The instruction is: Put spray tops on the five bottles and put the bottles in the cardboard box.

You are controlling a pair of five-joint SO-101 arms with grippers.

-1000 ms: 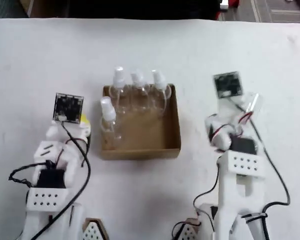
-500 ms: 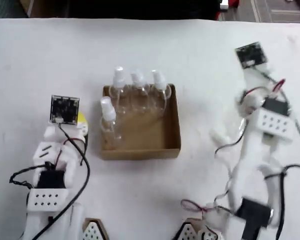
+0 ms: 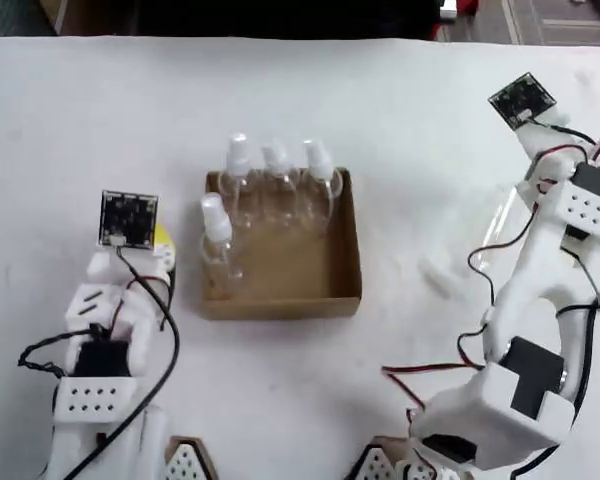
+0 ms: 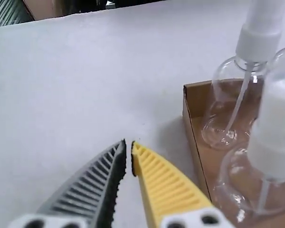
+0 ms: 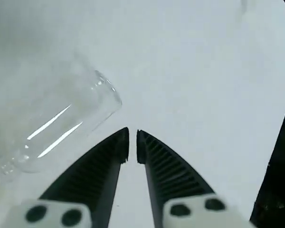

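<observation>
Four clear bottles with white spray tops stand in the cardboard box: three along its far wall and one at its left side. A fifth bottle without a top lies on its side on the white table, just beside my right gripper, which is shut with nothing in it. In the high view this bottle lies right of the box, next to the right arm. A loose white spray top lies between box and arm. My left gripper is shut and empty, low over the table left of the box.
White cloth covers the whole table. The right arm's base and cables take up the near right corner. The left arm sits at the near left. The table's dark far edge runs along the back.
The right arm has swung away from the box to the far right and stretched out. The clear bottle that was partly hidden by the arm still lies on the table. The left arm barely moved.
</observation>
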